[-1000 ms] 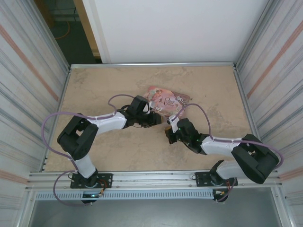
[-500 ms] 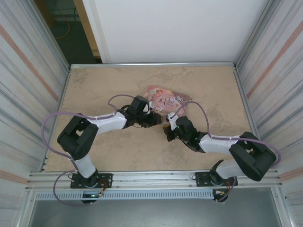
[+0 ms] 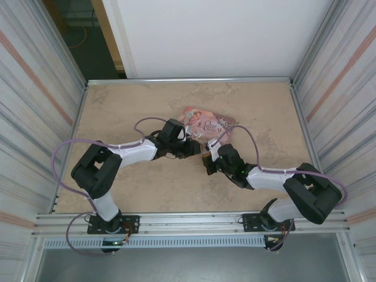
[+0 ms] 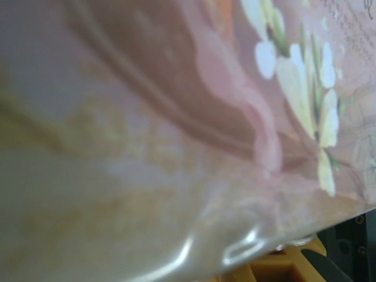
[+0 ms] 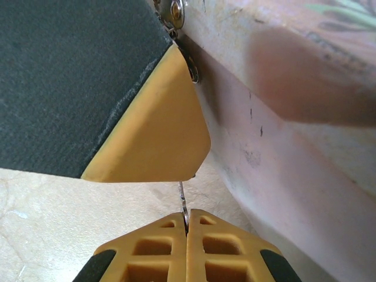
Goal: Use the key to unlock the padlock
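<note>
Key direction: the key [image 5: 183, 202] pokes straight out of the right claw [image 5: 187, 222], its long axis in line with the fingers. The tip aims at the lower corner of the left claw's yellow finger [image 5: 155, 132] just ahead. It is very close, but I cannot tell whether they touch.
Key look: a thin sliver of bare metal seen edge-on, with just a short length clear of the fingertips.
Right claw: fingers pressed together, pinching the key between their tips.
Padlock: the body is hidden. A small metal loop [image 5: 194, 71] sits at the upper edge of the left claw's finger, against the tin. I cannot tell if that loop is the shackle.
Tin: the pink illustrated tin [image 3: 207, 125] lies just ahead and to the right of the right claw, its wall running alongside the key.
Left claw: the left claw [image 3: 189, 147] is tucked against the near-left edge of the tin, facing the right claw. Its wrist camera gives blurred pink artwork with a bit of yellow finger [image 4: 282, 267] at the bottom. Apart or together, I cannot tell.
Right arm: elbow folded low at the right, white forearm stretched left toward the tin.
Left arm: elbow bent at the left, forearm reaching right across the sandy desk [image 3: 129, 111].
</note>
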You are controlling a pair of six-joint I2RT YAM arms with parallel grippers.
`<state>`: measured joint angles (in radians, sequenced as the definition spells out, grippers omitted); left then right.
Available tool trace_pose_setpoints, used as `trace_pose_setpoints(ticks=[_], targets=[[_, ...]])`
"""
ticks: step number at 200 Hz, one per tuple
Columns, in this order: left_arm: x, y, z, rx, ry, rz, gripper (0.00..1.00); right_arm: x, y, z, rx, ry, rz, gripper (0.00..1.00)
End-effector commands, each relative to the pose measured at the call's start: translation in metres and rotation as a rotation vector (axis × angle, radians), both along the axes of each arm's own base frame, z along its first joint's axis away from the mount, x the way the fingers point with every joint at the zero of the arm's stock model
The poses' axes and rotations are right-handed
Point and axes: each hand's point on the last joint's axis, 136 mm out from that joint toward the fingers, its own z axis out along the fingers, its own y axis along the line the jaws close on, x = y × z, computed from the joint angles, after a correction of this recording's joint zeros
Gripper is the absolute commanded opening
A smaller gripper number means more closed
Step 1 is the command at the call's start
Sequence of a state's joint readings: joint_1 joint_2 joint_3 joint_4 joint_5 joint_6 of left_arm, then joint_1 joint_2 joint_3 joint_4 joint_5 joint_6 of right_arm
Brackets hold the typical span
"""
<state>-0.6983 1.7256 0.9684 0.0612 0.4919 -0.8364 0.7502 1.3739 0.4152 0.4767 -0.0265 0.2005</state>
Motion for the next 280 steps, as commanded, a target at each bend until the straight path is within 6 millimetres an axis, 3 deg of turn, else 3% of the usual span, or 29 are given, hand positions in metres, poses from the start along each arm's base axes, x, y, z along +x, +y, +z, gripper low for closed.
trace_pose_setpoints(ticks=[1, 43, 176, 196, 230, 280], targets=[[-0.007, -0.011, 0.024, -0.075, -0.026, -0.043, 0.2, 0.01, 0.01, 0.023, 0.077, -0.065, 0.002, 0.0], [-0.008, -0.011, 0.025, -0.077, -0.028, -0.044, 0.2, 0.015, 0.014, 0.039, 0.153, -0.112, 0.025, 0.0], [-0.019, -0.009, 0.022, -0.069, 0.007, -0.056, 0.21, 0.042, 0.041, 0.118, 0.352, -0.285, 0.162, 0.0], [-0.017, -0.009, 0.019, -0.068, 0.007, -0.048, 0.21, 0.043, 0.04, 0.106, 0.329, -0.257, 0.151, 0.0], [-0.014, -0.009, 0.008, -0.054, 0.014, -0.034, 0.26, 0.04, 0.033, 0.053, 0.266, -0.15, 0.118, 0.0], [-0.01, -0.005, -0.009, -0.036, 0.02, 0.008, 0.42, 0.032, 0.02, 0.0, 0.216, -0.042, 0.061, 0.0]])
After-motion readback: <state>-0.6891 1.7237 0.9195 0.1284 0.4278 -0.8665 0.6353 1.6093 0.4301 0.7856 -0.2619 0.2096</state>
